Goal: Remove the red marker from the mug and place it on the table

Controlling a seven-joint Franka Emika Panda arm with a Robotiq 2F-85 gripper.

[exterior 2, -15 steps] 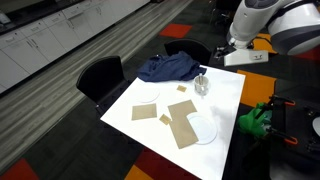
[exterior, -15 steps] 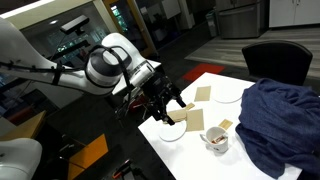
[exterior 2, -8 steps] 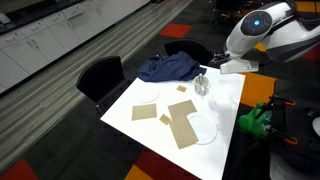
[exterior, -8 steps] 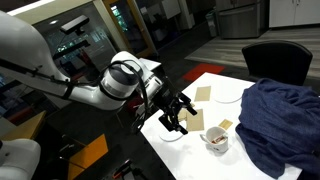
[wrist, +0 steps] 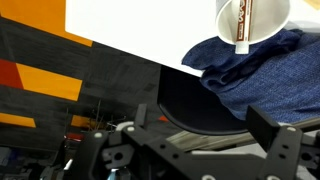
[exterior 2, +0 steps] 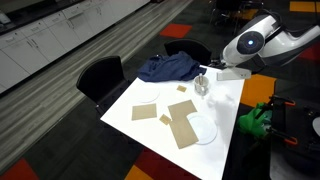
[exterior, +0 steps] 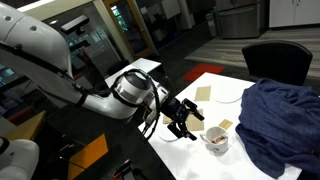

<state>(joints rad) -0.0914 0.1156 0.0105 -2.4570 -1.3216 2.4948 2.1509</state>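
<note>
The mug (exterior: 215, 141) is a small white cup on the white table (exterior: 205, 165), next to a blue cloth. It also shows in an exterior view (exterior 2: 201, 84) and at the top of the wrist view (wrist: 252, 20). The red marker (wrist: 243, 24) stands inside the mug. My gripper (exterior: 184, 123) hovers just beside the mug, apart from it, at the table's edge (exterior 2: 212, 70). In the wrist view its two fingers (wrist: 207, 132) are spread wide with nothing between them.
A crumpled blue cloth (exterior: 276, 115) lies right behind the mug. White plates (exterior 2: 202, 130) and brown card pieces (exterior 2: 183, 127) lie on the table. Black chairs (exterior 2: 100, 75) stand around it. A green object (exterior 2: 255, 120) sits beyond the table's edge.
The arm has swung down and toward the mug. The gripper is now lower and closer to it. The mug and marker have not moved.
</note>
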